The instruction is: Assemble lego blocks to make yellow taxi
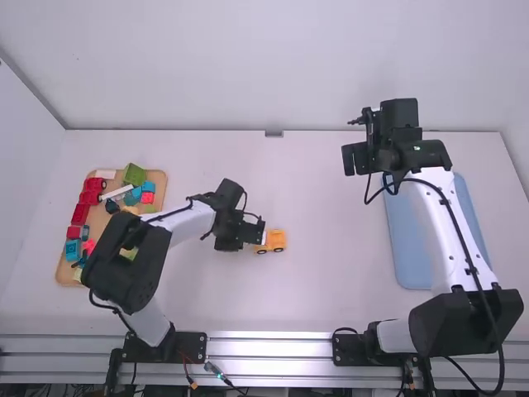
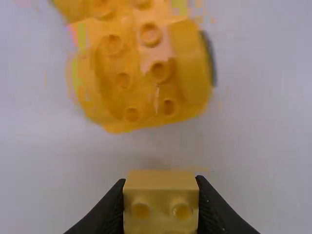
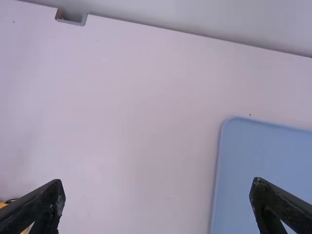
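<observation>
White table (image 1: 331,289) holds a toy car (image 1: 276,240); at its nine o'clock, left gripper (image 1: 261,234) clamps a yellow block (image 2: 161,195); toward two, right gripper (image 1: 348,160) hangs, fingers (image 3: 46,204) apart.

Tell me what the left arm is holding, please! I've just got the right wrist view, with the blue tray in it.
Observer: Its jaws are shut on a small yellow block.
Operator: Ooh! Is that block on the yellow car piece already?
Observer: Not yet. The left wrist view shows a strip of white table between it and the yellow car piece.
</observation>
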